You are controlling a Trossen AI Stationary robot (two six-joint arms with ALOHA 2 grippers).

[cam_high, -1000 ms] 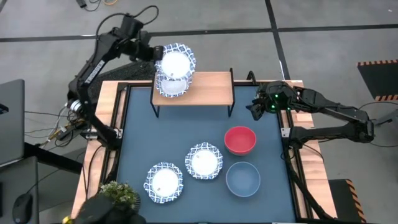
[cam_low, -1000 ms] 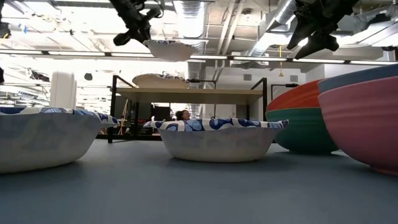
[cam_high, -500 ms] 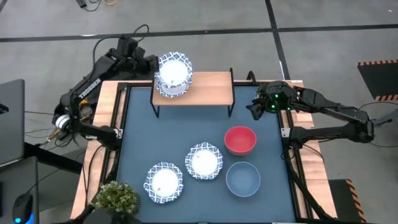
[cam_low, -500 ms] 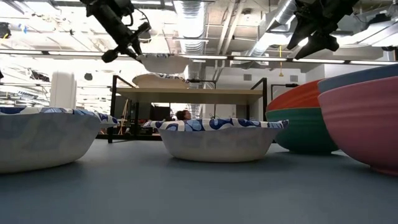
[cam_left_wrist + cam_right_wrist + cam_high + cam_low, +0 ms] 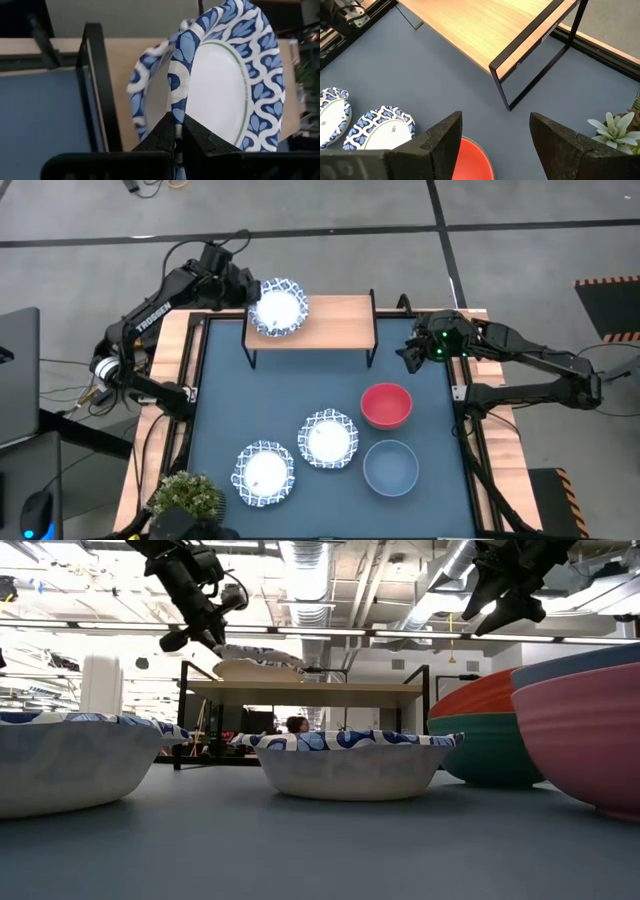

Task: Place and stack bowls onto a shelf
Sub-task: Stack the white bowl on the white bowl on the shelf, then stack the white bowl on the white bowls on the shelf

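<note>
My left gripper is shut on a white bowl with a blue lattice rim. It holds that bowl over the left end of the shelf, tilted, just above a second patterned bowl that stands on the plank. In the low view the held bowl hangs close over the shelf bowl; I cannot tell whether they touch. My right gripper waits open in the air near the table's right edge, beside the shelf's right leg. My left gripper pinches the held bowl's patterned rim between its two fingers, one on the inner face and one on the outer. It comes from the table's left and far side, slanting down. The bowl is tilted, with its free side over the shelf bowl.
On the dark mat stand two more patterned bowls, a red bowl with a green one showing under it, and a pale blue bowl. A small plant sits at the near left corner. The shelf's right part is bare.
My left gripper has come down toward the shelf's left end, still shut on the bowl. The bowl has dropped from well above the shelf to just over the bowl standing there.
</note>
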